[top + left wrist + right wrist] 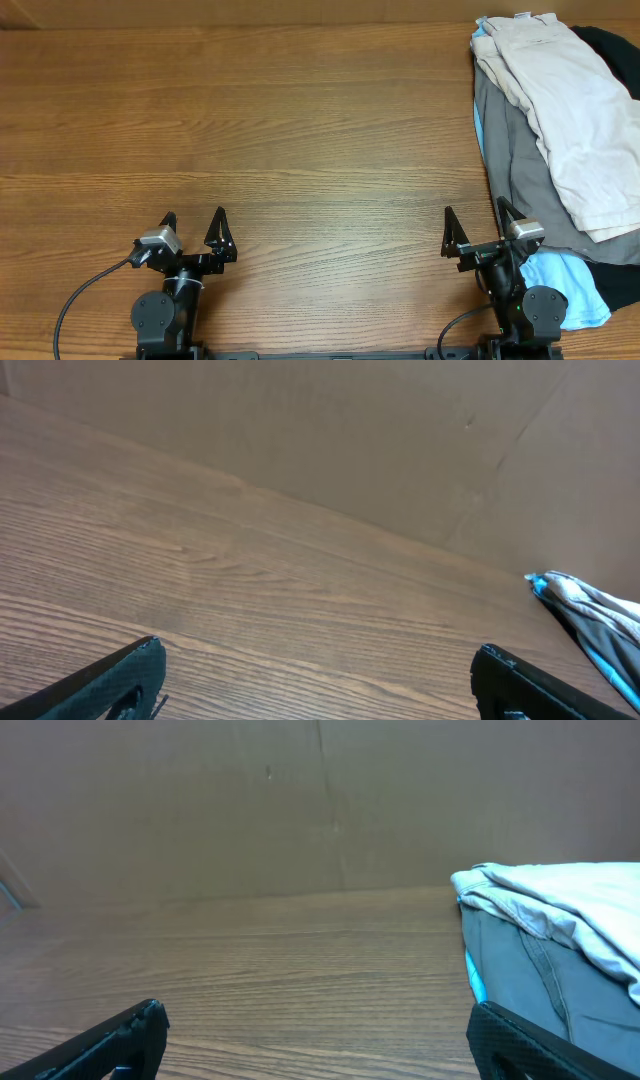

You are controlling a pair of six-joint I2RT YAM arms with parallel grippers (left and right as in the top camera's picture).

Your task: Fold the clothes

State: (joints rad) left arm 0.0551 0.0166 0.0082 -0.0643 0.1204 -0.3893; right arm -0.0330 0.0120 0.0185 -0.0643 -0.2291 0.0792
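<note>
Currently the heap of clothes lies at the far right of the brown wood-grain table (300, 120). A pair of light beige cotton shorts (575, 110) is spread on top, over a grey garment (515, 170). A light blue garment (570, 290) pokes out at the heap's near end, and a black garment (612, 45) shows at its far right edge.

The right gripper (473, 208) hovers just beside the heap's near left edge. Its arm is folded back low, and its fingers point forward and are spread wide, holding nothing. The arm's base stands right against the blue cloth; whether they touch cannot be told.

The left gripper (194, 215) sits well apart from the heap, off to its left. Its arm is folded in the same low pose, the jaws likewise wide and empty.
</note>
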